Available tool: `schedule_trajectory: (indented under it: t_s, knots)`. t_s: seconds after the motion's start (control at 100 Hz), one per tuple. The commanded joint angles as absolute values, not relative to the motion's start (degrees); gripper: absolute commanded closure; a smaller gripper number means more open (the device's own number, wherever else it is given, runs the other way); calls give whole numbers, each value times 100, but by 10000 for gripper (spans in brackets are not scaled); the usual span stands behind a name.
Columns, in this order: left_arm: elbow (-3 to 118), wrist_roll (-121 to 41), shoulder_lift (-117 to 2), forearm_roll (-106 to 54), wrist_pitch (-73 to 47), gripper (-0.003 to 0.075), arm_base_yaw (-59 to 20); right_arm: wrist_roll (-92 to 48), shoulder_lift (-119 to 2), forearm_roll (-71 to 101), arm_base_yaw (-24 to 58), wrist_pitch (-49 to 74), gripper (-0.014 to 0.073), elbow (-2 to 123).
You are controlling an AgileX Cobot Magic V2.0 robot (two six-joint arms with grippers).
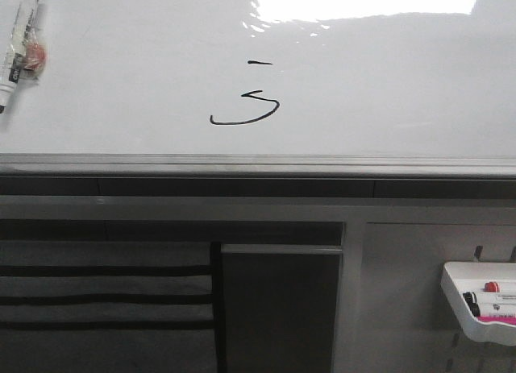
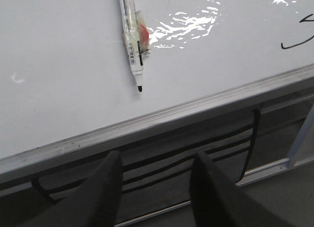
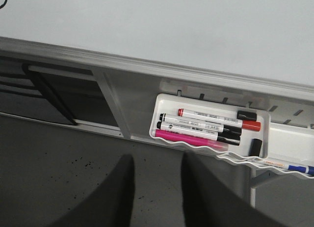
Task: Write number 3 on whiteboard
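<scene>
The whiteboard (image 1: 121, 99) fills the upper front view, glossy white with a grey edge rail and glare at the top. The number 3 (image 1: 246, 111) shows as a short black dash above a hooked curve near the board's middle. Part of it shows in the left wrist view (image 2: 299, 38). An uncapped black marker (image 1: 20, 43) lies on the board at the far left, also in the left wrist view (image 2: 131, 33). My left gripper (image 2: 156, 161) is open and empty below the board's rail. My right gripper (image 3: 157, 163) is open and empty over the dark floor.
A white plastic marker tray (image 3: 262, 151) hangs below the rail at the right, holding red, black and pink markers (image 3: 206, 124); it also shows in the front view (image 1: 463, 296). Grey fabric pockets (image 1: 105, 300) and a dark panel (image 1: 278, 308) sit under the board.
</scene>
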State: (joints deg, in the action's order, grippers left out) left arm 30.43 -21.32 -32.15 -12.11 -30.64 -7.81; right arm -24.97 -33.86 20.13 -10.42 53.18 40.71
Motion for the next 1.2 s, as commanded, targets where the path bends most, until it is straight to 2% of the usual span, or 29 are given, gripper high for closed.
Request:
schedule_trajectory:
  t_s: [0.0, 0.08, 0.67, 0.88, 1.03, 1.19]
  knots:
    - [3031, -2063, -3157, -1308, -2436, 608, -780, -2460, -3388, 2024, -1012, 4862, 529, 4130]
    - [2960, -2063, -3157, -1308, -2352, 743, -780, -2440, -3388, 2035, -1012, 4708, 662, 4039]
    - [2906, -2063, -3121, -1392, -2296, 741, -780, -2430, -3388, 2086, -1012, 4503, 656, 3842]
    - [2233, -2063, -1709, -1355, -1815, 741, -713, -2430, -3388, 2086, -1012, 4503, 656, 3842]
    - [1432, -2063, -682, -1383, -909, 741, -612, -2430, -3388, 2086, -1012, 4503, 656, 3842]
    - [439, -1778, -86, -1628, 218, 741, -564, -2430, -3388, 2086, -1012, 4503, 656, 3842]
